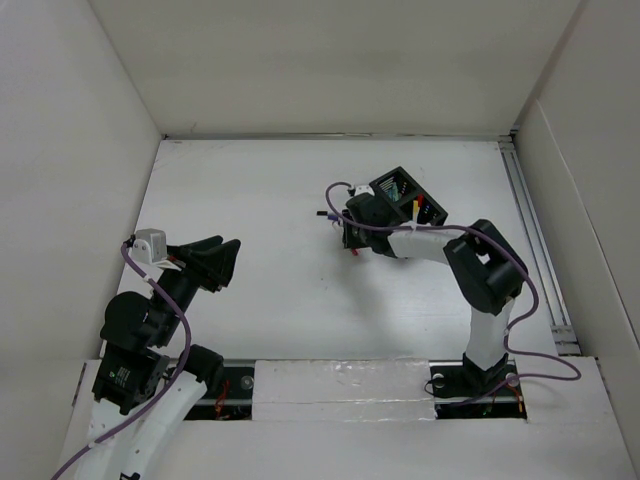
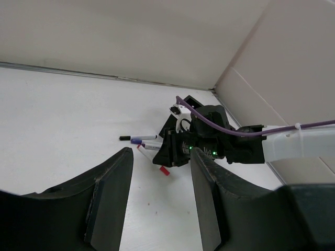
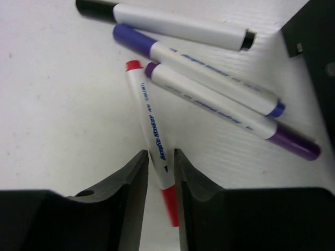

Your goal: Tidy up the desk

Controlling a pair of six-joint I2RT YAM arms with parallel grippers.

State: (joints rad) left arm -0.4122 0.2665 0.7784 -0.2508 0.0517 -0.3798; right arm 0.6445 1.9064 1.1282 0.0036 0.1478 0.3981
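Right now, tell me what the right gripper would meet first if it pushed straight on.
Probably the red marker, which lies on the desk right between the fingertips of the right gripper.

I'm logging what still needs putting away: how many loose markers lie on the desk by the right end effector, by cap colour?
Black-capped marker: 1
Blue-capped marker: 1
Purple-capped marker: 1
Red-capped marker: 1
Total: 4
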